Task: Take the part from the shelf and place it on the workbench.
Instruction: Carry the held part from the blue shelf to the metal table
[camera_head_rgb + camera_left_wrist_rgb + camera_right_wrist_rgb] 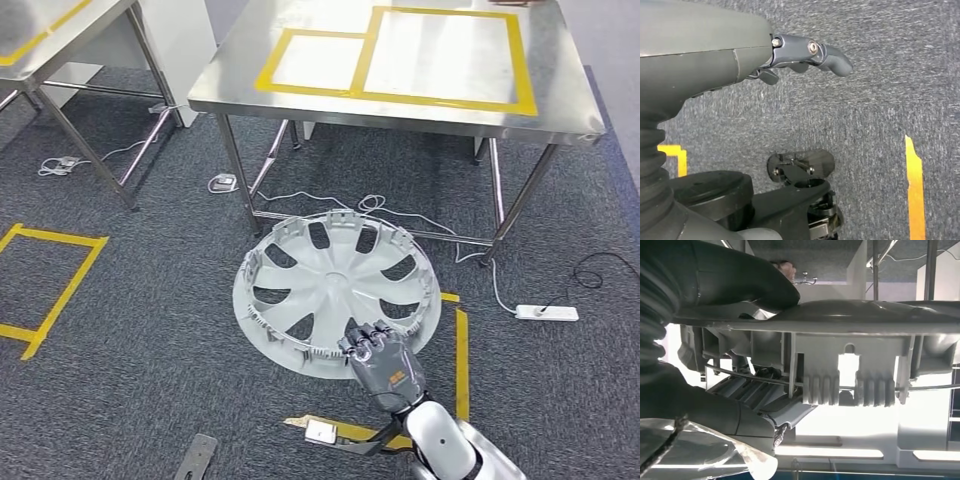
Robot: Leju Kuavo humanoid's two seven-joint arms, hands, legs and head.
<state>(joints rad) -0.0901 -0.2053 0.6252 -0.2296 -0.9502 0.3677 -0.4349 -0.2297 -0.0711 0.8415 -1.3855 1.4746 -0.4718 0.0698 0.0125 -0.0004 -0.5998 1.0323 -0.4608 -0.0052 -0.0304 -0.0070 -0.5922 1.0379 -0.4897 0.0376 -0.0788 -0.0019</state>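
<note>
Head view showed the part, a silver-grey wheel cover (336,290), held flat above the dark carpet (151,300), inner ribbed side up, its face roughly level. The right hand (381,360) gripped its near rim, fingers curled over the edge; the right wrist view showed the thumb (753,285) pressed on the rim (851,325). Just beyond stood the steel workbench (226,85), marked with 2 yellow-taped rectangles (445,60). A white power strip (547,313) and cables lay on the floor under and beside it. An orange mark on the hand's back was unreadable. The left hand (798,55) hung over the carpet, fingers apart, holding nothing.
</note>
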